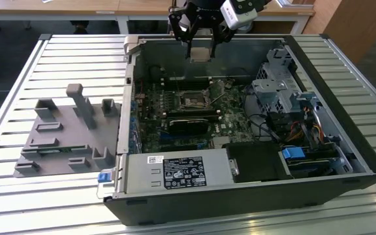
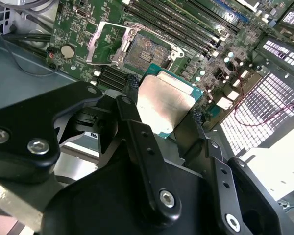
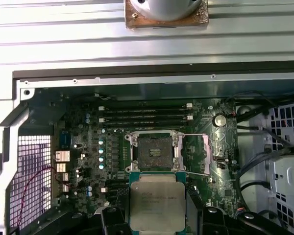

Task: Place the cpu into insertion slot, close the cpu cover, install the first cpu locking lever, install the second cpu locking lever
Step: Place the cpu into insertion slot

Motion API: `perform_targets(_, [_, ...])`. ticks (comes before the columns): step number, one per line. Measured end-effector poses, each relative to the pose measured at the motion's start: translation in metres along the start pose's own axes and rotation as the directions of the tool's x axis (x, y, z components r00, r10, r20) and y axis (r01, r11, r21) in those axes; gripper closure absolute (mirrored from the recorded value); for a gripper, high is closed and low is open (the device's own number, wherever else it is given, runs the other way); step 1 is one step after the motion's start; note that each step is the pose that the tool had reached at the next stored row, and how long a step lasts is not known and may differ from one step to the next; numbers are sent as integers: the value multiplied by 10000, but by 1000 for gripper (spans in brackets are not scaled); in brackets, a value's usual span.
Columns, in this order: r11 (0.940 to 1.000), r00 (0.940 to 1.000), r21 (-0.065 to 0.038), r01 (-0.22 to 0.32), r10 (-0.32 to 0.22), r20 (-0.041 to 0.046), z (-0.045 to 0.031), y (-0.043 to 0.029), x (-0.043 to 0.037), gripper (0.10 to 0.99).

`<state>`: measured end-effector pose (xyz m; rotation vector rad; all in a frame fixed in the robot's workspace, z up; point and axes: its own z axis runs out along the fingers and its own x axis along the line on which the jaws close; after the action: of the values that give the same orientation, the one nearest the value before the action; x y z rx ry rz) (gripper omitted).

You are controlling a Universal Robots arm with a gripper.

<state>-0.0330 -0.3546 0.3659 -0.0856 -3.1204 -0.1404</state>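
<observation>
- The gripper hangs at the top centre of the exterior view, over the far wall of the open computer case; its two fingers are clamped on opposite edges of the cpu, which is held clear of everything beneath it
- In the second wrist view the cpu shows its pale metal top between the black fingers; its other two edges are free
- The insertion slot sits lower in the exterior frame, near the middle of the green motherboard; its dark centre is bare, and open air lies between chip and slot
- In the first wrist view the cpu cover is swung off the insertion slot and lies just beside it; all four edges of the slot's metal rim are uncovered
- Long memory slots run near one side of the socket; a black module lies just below it in the exterior frame
- A drive cage and cables crowd the exterior view's right inside the case; the power supply fills the near corner
- On the slatted table, a grey fixture stands at the exterior view's left, right beside the case
</observation>
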Motion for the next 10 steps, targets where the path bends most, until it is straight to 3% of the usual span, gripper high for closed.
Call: perform_targets(10, [10000, 10000, -2, -84, 84, 8, 0, 0, 0, 545])
